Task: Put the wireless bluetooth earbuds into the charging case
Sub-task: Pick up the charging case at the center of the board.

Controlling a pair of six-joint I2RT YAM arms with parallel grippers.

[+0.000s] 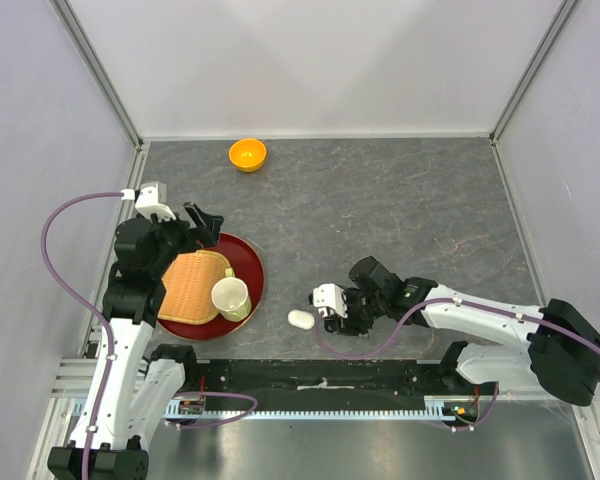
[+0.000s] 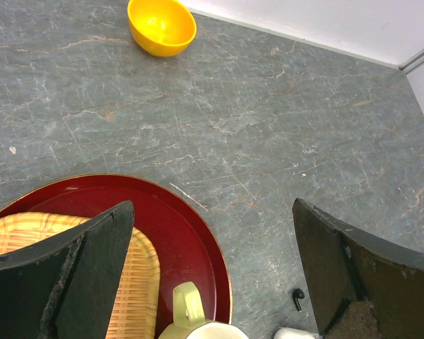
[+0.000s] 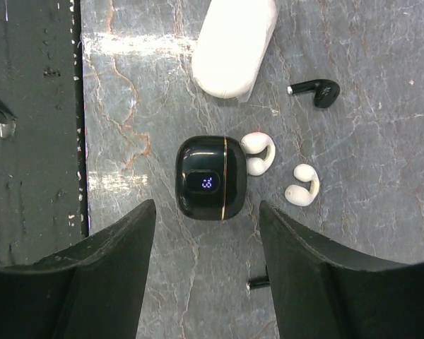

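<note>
Black fingers of the right gripper (image 3: 207,233) stand apart astride the glossy black charging case (image 3: 212,178), holding nothing, one hiding all but the stem of a black earbud (image 3: 258,284). Two curled white earbuds (image 3: 258,152) lie just beside the case and another black earbud (image 3: 316,92) sits by the cut-off white case (image 3: 233,42), all too small to make out overhead. Left gripper (image 2: 212,240) gapes empty above the red tray (image 2: 191,226).

Quick count: two charging cases, a white case (image 3: 233,42) and a black case (image 3: 212,178). Four earbuds: first white earbud (image 3: 258,152), second white earbud (image 3: 302,185), one black earbud (image 3: 316,92), and another black earbud (image 3: 258,283), mostly hidden. Plus one orange bowl (image 1: 247,154), one red plate (image 1: 248,258), one woven mat (image 1: 192,285) and one cup (image 1: 230,297).
</note>
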